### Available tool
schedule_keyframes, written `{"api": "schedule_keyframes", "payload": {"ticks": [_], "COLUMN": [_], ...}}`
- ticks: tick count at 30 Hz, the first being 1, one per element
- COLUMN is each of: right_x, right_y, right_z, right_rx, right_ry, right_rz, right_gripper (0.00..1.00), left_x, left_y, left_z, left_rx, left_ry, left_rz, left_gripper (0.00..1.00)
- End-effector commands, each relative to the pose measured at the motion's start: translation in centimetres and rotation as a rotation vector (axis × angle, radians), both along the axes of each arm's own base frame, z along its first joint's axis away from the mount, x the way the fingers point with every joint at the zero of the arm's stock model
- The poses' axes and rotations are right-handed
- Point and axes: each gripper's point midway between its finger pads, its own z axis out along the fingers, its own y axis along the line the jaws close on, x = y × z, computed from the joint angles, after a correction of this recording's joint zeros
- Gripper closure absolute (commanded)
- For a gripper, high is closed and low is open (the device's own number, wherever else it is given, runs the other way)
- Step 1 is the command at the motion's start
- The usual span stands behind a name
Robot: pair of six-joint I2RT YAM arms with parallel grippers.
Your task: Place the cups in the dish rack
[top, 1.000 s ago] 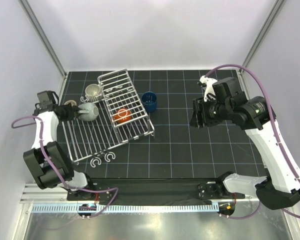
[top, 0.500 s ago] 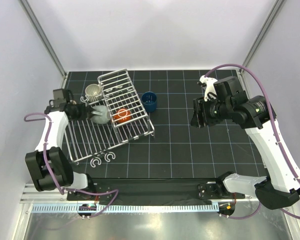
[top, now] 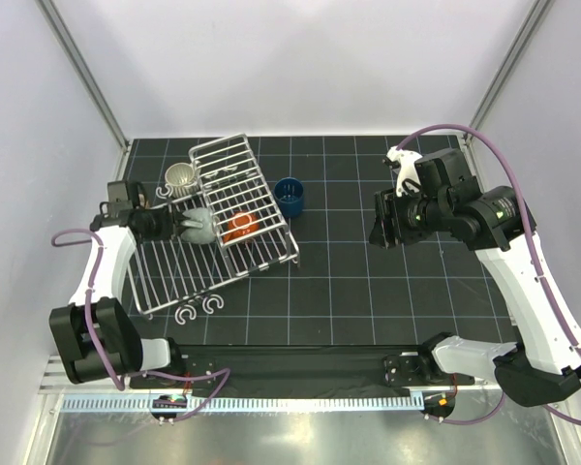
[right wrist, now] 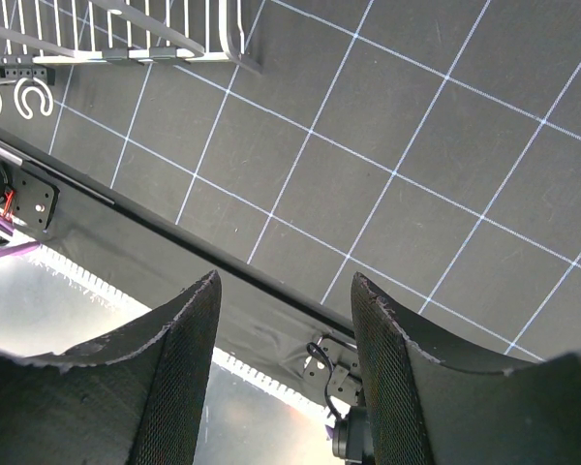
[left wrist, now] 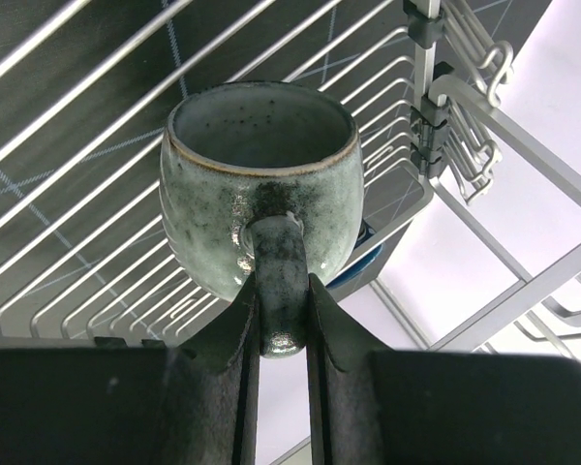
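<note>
And there it was: the left gripper (left wrist: 283,315) had the speckled grey cup (left wrist: 261,184) pinched by its handle, jaws narrow on it. The cup sat over the flat slats of the dish rack (top: 174,271), centre left of the top view, right against the raised basket. An orange-red cup (top: 240,225) lay beneath that basket, and a dark blue cup (top: 290,197) stood on the mat just right of it. Over on the right, the right gripper (right wrist: 286,320) hung with jaws wide, holding nothing.
</note>
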Motion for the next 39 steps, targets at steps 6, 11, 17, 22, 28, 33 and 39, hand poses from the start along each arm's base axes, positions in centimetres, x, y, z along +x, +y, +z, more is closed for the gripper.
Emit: {"api": "schedule_keyframes", "payload": {"ticks": [6, 11, 17, 22, 28, 33, 39], "right_x": [-0.1, 0.1, 0.1, 0.2, 0.5, 1.0, 1.3], "right_y": [-0.1, 0.1, 0.4, 0.4, 0.5, 0.7, 0.8], "right_z": [1.3, 1.5, 1.4, 1.2, 1.1, 1.1, 1.1], "right_rx": [0.025, 0.031, 0.036, 0.034, 0.032, 0.032, 0.032], "right_ry": [-0.045, -0.043, -0.030, -0.021, -0.021, -0.021, -0.023], "right_rz": [-0.002, -0.002, 0.004, 0.001, -0.001, -0.002, -0.002], "right_gripper": [0.42, 0.42, 0.42, 0.42, 0.42, 0.42, 0.42], "left_x": [2.9, 3.9, 4.3, 4.7, 3.6, 2.0, 1.1], "left_y": [-0.4, -0.8, -1.1, 1.4, 4.3, 4.6, 4.9], "left_z": [2.8, 3.6, 0.1, -0.3, -1.5, -3.4, -4.1], "left_rx": [-0.031, -0.156, -0.332, -0.311, -0.310, -0.305, -0.266], "left_ry": [-0.146, -0.202, -0.163, -0.156, -0.078, 0.050, 0.130], "left_rz": [-0.050, 0.047, 0.128, 0.196, 0.251, 0.245, 0.224], "left_gripper": [1.00, 1.00, 1.00, 1.00, 1.00, 1.00, 0.97]}}
